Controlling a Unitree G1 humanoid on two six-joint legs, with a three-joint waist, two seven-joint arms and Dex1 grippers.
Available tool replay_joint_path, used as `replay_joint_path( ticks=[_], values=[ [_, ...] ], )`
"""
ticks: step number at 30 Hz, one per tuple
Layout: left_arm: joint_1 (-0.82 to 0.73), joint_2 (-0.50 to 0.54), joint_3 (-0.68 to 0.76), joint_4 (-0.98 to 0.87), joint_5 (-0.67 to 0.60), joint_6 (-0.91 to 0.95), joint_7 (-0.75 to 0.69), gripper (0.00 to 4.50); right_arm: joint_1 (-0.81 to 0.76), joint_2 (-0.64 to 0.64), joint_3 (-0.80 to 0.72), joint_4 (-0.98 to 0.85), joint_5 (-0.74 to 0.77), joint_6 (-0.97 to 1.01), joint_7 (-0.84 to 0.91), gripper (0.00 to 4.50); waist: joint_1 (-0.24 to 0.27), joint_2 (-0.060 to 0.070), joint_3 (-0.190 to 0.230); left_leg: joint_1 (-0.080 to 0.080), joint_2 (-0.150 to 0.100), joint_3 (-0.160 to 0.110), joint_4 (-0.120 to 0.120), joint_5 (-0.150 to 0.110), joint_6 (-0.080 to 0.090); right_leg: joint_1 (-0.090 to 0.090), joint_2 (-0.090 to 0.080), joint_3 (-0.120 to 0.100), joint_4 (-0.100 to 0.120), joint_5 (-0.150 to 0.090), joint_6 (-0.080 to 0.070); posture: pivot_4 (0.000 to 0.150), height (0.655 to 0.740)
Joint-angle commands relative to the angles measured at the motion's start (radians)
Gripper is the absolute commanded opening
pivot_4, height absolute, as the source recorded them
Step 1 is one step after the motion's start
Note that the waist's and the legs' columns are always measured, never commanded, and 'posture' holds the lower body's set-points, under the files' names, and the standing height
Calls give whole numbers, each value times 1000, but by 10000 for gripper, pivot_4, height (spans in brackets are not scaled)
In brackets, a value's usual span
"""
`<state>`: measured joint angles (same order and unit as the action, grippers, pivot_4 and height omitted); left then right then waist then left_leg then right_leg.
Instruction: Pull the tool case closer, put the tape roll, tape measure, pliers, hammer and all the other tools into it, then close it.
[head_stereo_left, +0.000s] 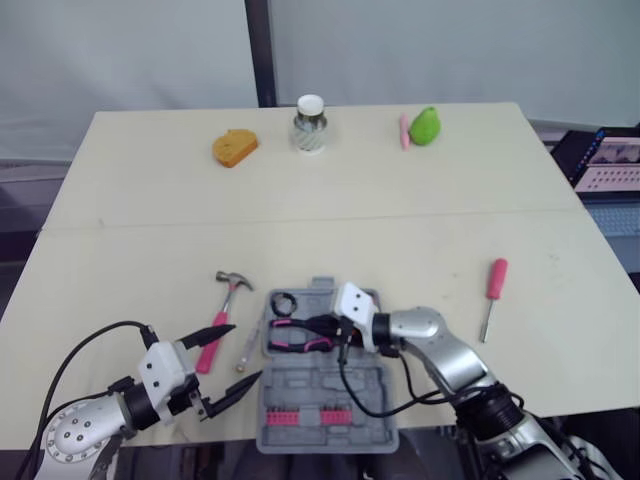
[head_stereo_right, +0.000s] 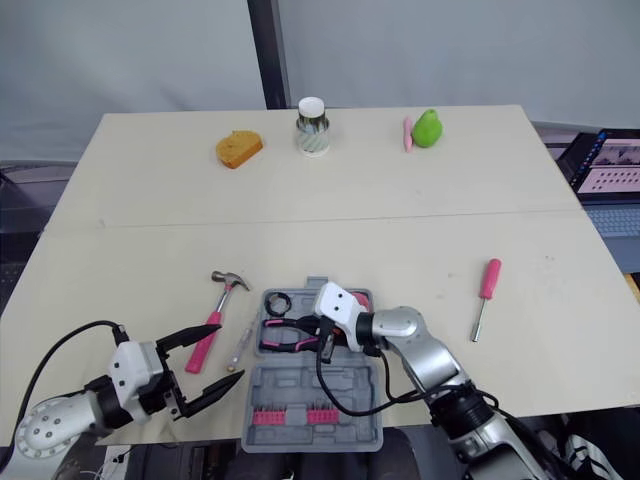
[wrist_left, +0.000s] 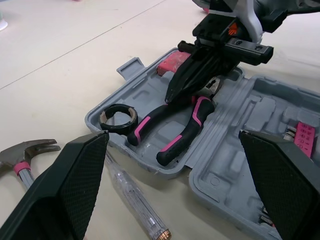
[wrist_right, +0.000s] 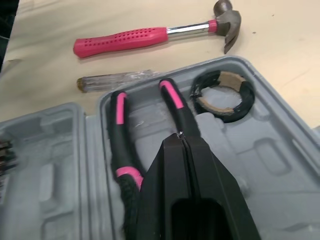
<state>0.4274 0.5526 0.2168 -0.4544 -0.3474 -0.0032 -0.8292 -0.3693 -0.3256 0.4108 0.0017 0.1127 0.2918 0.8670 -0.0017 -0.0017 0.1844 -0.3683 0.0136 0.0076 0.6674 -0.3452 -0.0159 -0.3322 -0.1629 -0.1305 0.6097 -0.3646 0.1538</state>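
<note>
Nearest, the left claw (head_stereo_left: 246, 352) was held spread beside the open case (head_stereo_left: 320, 418). The right claw (wrist_right: 181, 137), pressed together, was set on the pliers (wrist_right: 120, 145), laid in the case by the tape roll (head_stereo_left: 281, 301). The pliers were judged stowed. Next, the hammer (head_stereo_left: 222, 310), lying on the counter (head_stereo_left: 400, 200), needed grasping.

Open grey tool case (head_stereo_left: 300, 388) holds pink-handled pliers (wrist_left: 175, 140) and black tape roll (wrist_left: 118, 129); pink hammer (head_stereo_left: 220, 320) lies just left of it.
</note>
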Motion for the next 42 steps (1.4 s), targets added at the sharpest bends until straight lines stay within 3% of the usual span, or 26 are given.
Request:
replay_joint_path(
  ticks=[1, 16, 25, 27, 35, 38, 42],
  values=[
    [9, 6, 8, -6, 2, -12, 6, 45000, -4, 16, -18, 7, -3, -41, -14, 241, 0, 0, 0, 0, 0, 0, 0, 0, 0, 0, 0, 0, 0, 0, 0, 1500, 7400],
    [9, 2, 3, -2, 10, -17, 15, 45000, 26, -66, 118, 145, -239, -166, -27, 241, 1, -2, -10, 0, 0, 2, -1, 0, 0, -3, 0, 2, 3, 0, 0, 1500, 7400],
    [12, 2, -1, 0, 9, -15, 14, 45000, 17, -67, 155, 174, -277, -50, -11, 241, 1, -2, -17, 6, 0, 1, -1, 0, 0, 4, 0, 2, 1, 0, 0, 1500, 7400],
    [11, 2, -3, 1, 9, -14, 13, 45000, 21, -64, 159, 172, -261, -2, 6, 241, 2, -1, -21, 14, 0, 2, -4, -1, -1, 11, 0, 2, -1, 0, -1, 1500, 7400],
    [0, 7, -9, 12, 10, -10, 11, 45000, 25, -48, 137, 167, -226, -6, 13, 241, 2, 3, -37, 15, 0, 2, -4, -2, -1, 12, 0, 2, -2, -1, -1, 1500, 7400],
    [-12, 12, -16, 27, 20, -7, 12, 45000, 25, -15, 58, 133, -121, -41, 32, 241, 4, 3, -36, 14, 0, 2, -4, -2, -1, 12, 0, 2, -3, -1, -1, 1500, 7400],
    [-35, 36, 54, 38, -24, 72, 33, 45000, 74, -79, -154, -83, 123, 57, 109, 241, 8, 5, -30, 12, 0, 1, -4, -3, 0, 11, 0, 2, -4, -1, -1, 1500, 7400]
  ],
)
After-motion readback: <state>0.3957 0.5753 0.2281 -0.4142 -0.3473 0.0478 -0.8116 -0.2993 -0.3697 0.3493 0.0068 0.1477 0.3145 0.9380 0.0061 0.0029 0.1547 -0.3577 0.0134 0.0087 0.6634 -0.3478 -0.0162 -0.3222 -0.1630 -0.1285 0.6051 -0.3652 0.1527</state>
